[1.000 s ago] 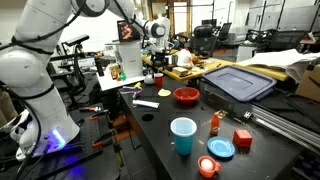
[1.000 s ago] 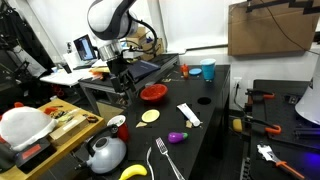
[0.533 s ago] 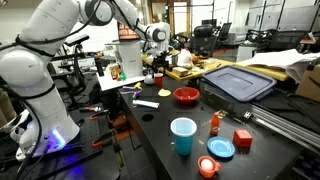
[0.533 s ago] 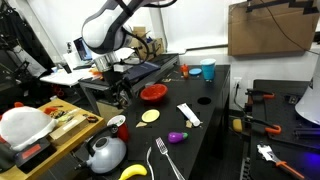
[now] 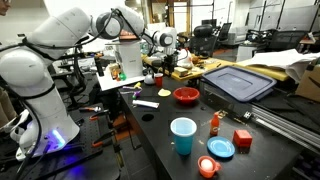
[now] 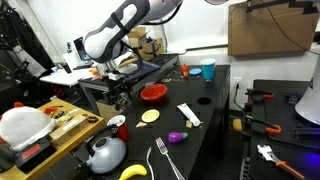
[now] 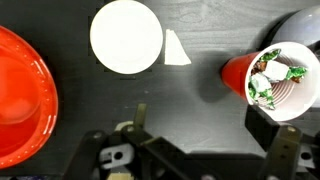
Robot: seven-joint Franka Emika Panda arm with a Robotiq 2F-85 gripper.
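Note:
My gripper [image 7: 212, 135] is open and holds nothing; its dark fingers [image 7: 140, 122] enter from the bottom of the wrist view, above bare black table. Just beyond the right finger is a red cup [image 7: 270, 80] filled with wrapped sweets. Farther ahead lie a pale round disc [image 7: 126, 38] and a small white wedge [image 7: 176, 48]. A red bowl [image 7: 20, 95] sits at the left edge. In both exterior views the gripper [image 5: 160, 60] [image 6: 119, 82] hangs over the table end near the red bowl [image 5: 186, 95] [image 6: 153, 92], the disc [image 6: 150, 116] and the cup [image 6: 118, 122].
Also on the black table [image 5: 160, 125] are a white strip [image 6: 188, 115], a blue cup [image 5: 183, 135], a blue plate [image 5: 221, 148], a red block [image 5: 243, 138] and a blue-lidded tote [image 5: 238, 80]. A kettle [image 6: 105, 152], fork [image 6: 165, 160] and purple eggplant [image 6: 177, 136] lie at one end.
The arm has stretched out and come lower over the table end by the red bowl. The jaws have stayed open and empty. Nothing on the table has moved.

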